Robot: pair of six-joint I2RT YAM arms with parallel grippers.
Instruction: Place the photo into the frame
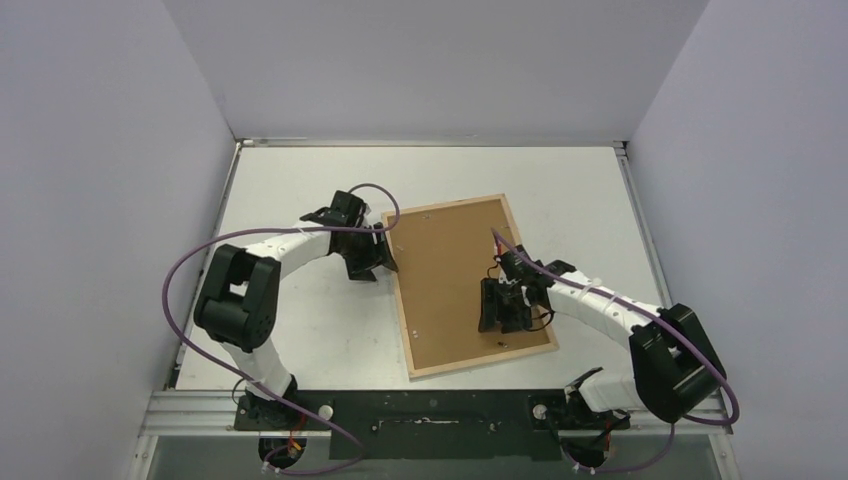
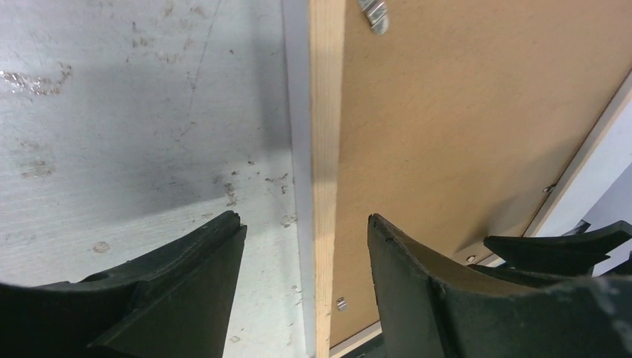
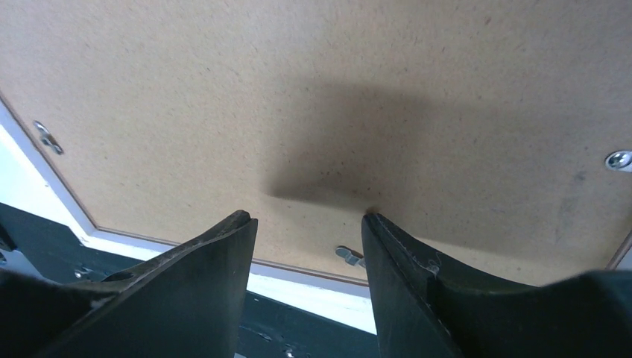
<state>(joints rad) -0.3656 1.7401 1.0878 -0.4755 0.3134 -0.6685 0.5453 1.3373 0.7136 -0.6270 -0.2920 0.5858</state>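
walls [image 1: 90,150]: plain pale lavender, boxing in three sides
table [image 1: 560,180]: white top, pretty scuffed and stained
light: even, soft shadows

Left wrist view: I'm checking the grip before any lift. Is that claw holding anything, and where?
Nothing is gripped. The left claw stands open astride the pale-wood edge of the rectangular picture frame, with a gap on each side.

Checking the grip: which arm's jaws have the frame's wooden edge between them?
The left gripper: the pale wooden edge of the frame runs between its open jaws. The right gripper is over the brown backing board instead.
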